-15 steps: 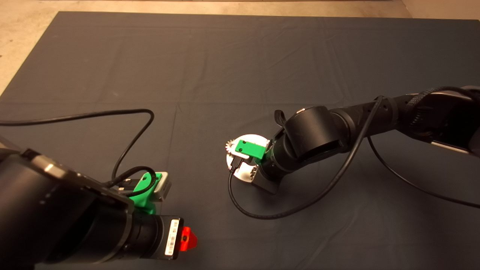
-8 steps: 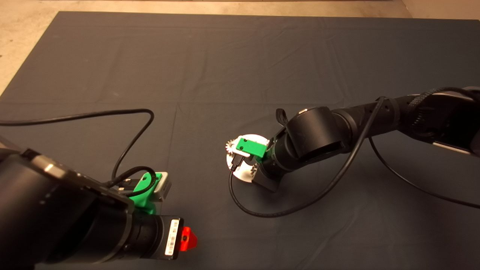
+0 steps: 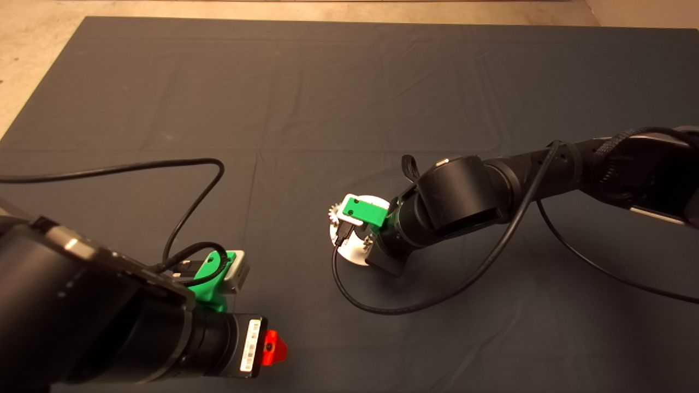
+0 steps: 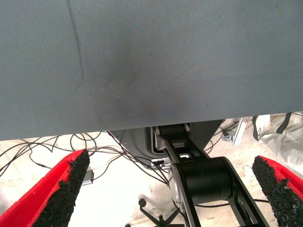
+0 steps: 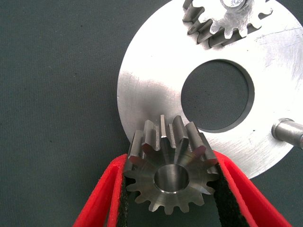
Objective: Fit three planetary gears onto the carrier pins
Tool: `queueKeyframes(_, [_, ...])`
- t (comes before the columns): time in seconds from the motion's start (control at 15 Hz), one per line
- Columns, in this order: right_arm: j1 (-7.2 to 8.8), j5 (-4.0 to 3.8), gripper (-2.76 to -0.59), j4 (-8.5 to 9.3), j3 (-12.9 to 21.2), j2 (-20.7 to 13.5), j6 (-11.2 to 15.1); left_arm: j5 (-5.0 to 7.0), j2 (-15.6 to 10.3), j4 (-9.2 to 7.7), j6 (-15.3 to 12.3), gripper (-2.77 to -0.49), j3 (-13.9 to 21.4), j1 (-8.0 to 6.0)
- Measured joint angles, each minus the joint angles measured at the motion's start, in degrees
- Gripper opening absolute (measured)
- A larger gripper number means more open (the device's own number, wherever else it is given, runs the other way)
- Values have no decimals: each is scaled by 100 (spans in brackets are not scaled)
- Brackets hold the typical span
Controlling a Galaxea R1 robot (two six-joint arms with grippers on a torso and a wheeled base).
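Head view: disc (image 3: 349, 252) lies mid-mat (image 3: 349, 98), one gear (image 3: 334, 210) at its far-left rim. Right gripper (image 3: 360, 232) angled over it; left gripper (image 3: 218, 278) parked near the front-left corner.

Left wrist: fingers (image 4: 64, 194) spread wide, nothing between.

Right wrist: fingers (image 5: 109, 198) clamp a gear (image 5: 171, 174) over the disc's (image 5: 151, 90) rim; second gear (image 5: 227, 19) seated on a pin; another pin (image 5: 286, 131) bare.

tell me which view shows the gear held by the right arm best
The right wrist view: the held gear fills the foreground, clamped between the right end effector pads, its teeth and bore clear, at the silver disc edge. In the head view the arm hides part of it. The left wrist view shows none of it.
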Motion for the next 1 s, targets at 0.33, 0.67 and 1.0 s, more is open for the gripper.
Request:
queueKeyframes(0.33, [-35, -20, -231, -57, 48, -2, 90, -2, 0, -2, 0, -77, 0, 0])
queueKeyframes(0.67, [-96, -20, -231, -87, 135, -3, 190, 0, 0, -2, 0, -77, 0, 0])
queueKeyframes(1.0, [-101, 0, -231, -86, 146, -20, 254, -2, 2, 0, 0, -77, 0, 0])
